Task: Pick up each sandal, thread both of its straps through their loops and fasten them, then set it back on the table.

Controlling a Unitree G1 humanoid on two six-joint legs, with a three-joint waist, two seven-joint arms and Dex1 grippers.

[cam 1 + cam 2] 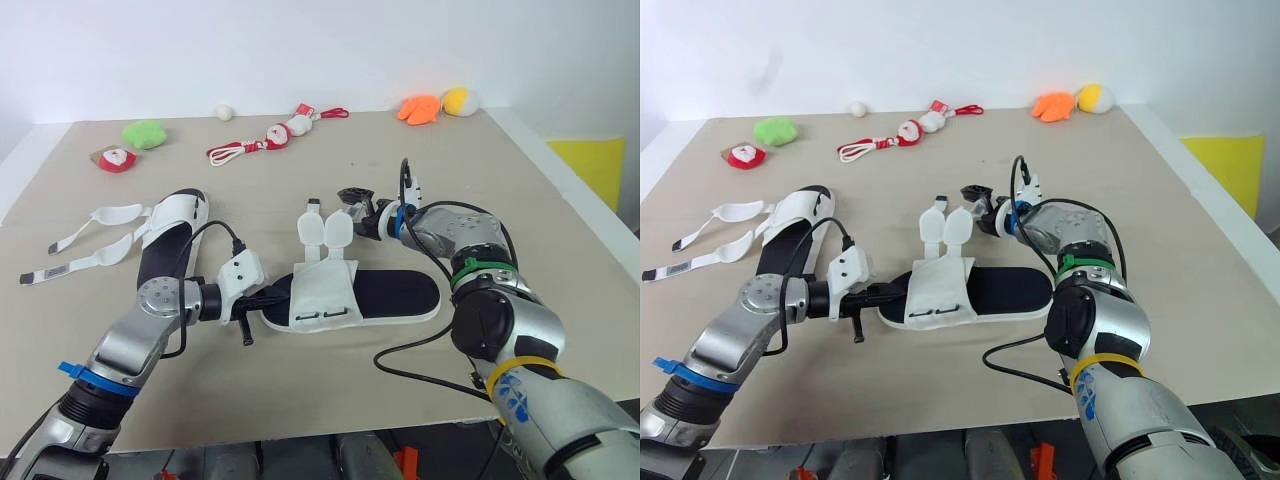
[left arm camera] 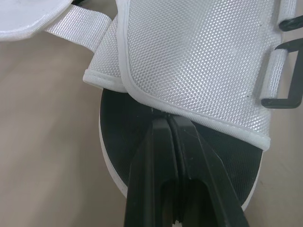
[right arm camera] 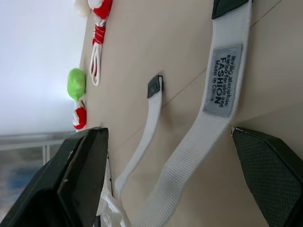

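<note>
While lying flat near the middle of the front edge of the table (image 1: pixel 300 390), shows black footbed up and white mesh upper folded across it: near sandal (image 1: pixel 390 297). Both straps (image 1: pixel 325 230) unthreaded, flung toward the far edge, tabs side by side on the surface. Left gripper (image 1: pixel 272 297) at that sandal's end nearest the left edge, fingers (image 2: pixel 151 161) pressed together over the footbed, tips against the hem of the mesh upper; cannot tell whether anything sits pinched between them. Right gripper (image 1: pixel 352 205) low over the table just beside the strap ends, fingers (image 3: pixel 80 179) spread wide apart. Second sandal (image 1: pixel 170 235) toward the left edge, footbed up, its two bands (image 1: pixel 115 212) splayed out leftward, unfastened. Along the far edge: green plush (image 1: pixel 145 133), red-and-white toy (image 1: pixel 117 159), white ball (image 1: pixel 224 111), Santa toy (image 1: pixel 285 130) on a red cord, then orange toy (image 1: pixel 420 107) touching yellow toy (image 1: pixel 460 100) near the far right corner.
</note>
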